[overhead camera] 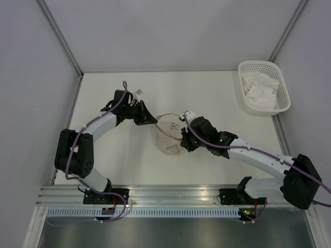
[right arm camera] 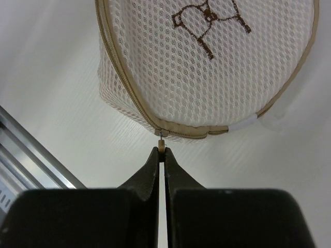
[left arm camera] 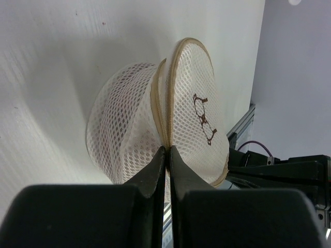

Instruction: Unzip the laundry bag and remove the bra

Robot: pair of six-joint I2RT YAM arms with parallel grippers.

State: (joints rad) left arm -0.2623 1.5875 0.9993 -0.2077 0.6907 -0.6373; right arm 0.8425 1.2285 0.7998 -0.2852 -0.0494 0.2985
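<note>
Two claws, right claw (right arm camera: 162, 151) nipping the zip pull (right arm camera: 161, 146), left claw (left arm camera: 167, 150) clamped on the rim (left arm camera: 164, 98) of one laundry bag (left arm camera: 126, 129)

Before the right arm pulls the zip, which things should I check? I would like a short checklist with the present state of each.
1. Right gripper shut on the zip pull: ok.
2. Left gripper pinching the zip rim of the laundry bag: ok.
3. Zip fully open: not ok; the rims are joined at the slider.
4. Bra seen inside: cannot tell; the mesh hides the contents.
5. White basket well apart from the bag: ok.
</note>
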